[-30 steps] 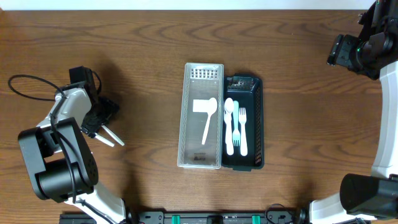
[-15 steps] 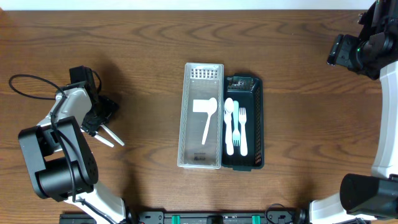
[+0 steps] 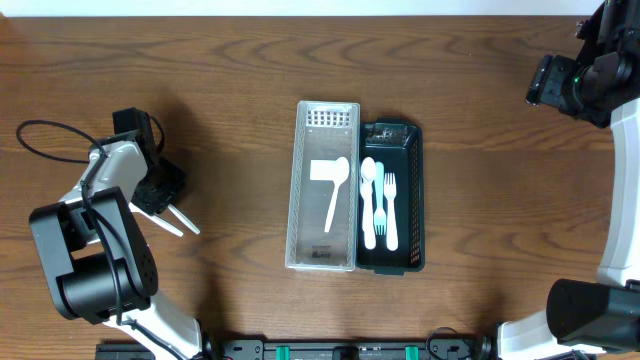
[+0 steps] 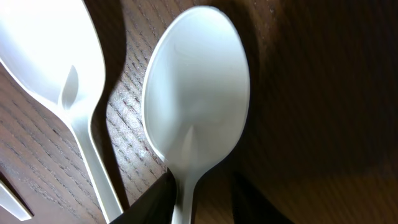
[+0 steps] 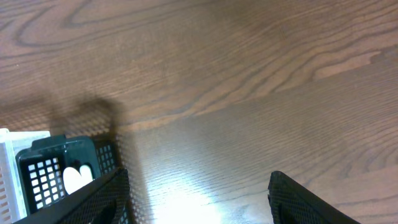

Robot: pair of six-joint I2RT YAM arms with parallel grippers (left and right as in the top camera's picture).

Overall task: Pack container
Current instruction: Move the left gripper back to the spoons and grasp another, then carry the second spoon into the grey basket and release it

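Hardly anything has moved in the last second: the left gripper [image 4: 202,202] has only drawn its fingers much closer together, and the white things by it lie where they did. Up close, a white spoon [image 4: 198,93] lies straight out from this gripper. Its bowl is at the far end and its thin handle runs back in between the dark fingers [image 4: 149,205]. The fingers sit close on both sides of the handle, but I cannot tell if they are squeezing it or just next to it. A second spoon [image 4: 50,62] lies just beside the first one, on the left, pointing much the same way. From above, both spoons are far off to the left of the clear tray [image 3: 300,200] and the black basket [image 3: 415,200], which stand side by side, touching, in the middle. The basket already has a spoon and two forks in it. The right gripper [image 5: 196,199] is up by the far right corner with its fingers spread wide and nothing in them. So I think the left arm, much the nearer one, is the one to lift this spoon by its handle.
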